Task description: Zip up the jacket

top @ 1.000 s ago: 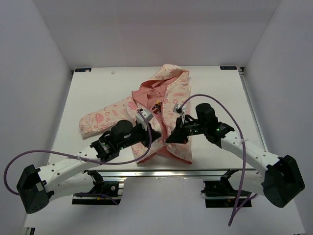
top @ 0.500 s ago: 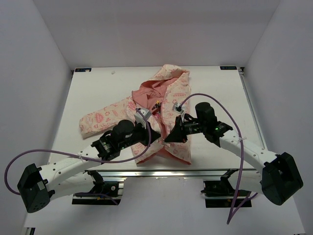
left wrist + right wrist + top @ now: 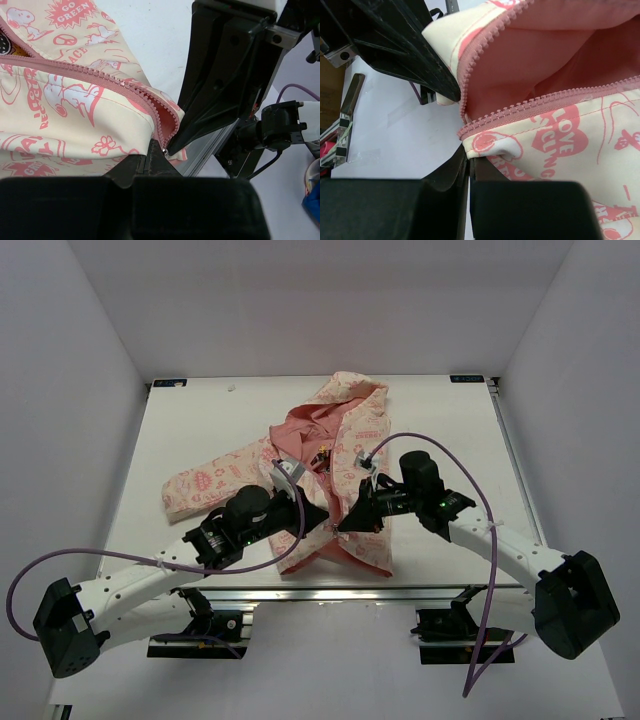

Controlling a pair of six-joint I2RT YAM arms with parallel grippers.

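Jacket (image 3: 350, 420) on table (image 3: 200, 420), zipper (image 3: 100, 78) seemingly undone

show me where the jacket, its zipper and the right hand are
jacket (image 3: 210, 485), top view, on its outstretched sleeve
zipper (image 3: 100, 77), left wrist view, on the pink teeth
right hand (image 3: 345, 523), top view, between its fingertips at the jacket's hem

Tally from my station, all three views:
- I count one jacket (image 3: 345, 430) on one table (image 3: 200, 420).
- On it I find one hood (image 3: 352, 395) and one sleeve (image 3: 215, 480) in sight.
- Two rows of zipper teeth: upper row (image 3: 464, 75), lower row (image 3: 545, 102).
- Two arms: left arm (image 3: 150, 585), right arm (image 3: 500, 545).
- Two grippers: left gripper (image 3: 150, 155), right gripper (image 3: 468, 160).
- Two purple cables: left cable (image 3: 120, 558), right cable (image 3: 490, 590).
- Two dark corner labels: left label (image 3: 168, 383), right label (image 3: 466, 378).
- One white speck (image 3: 231, 388).
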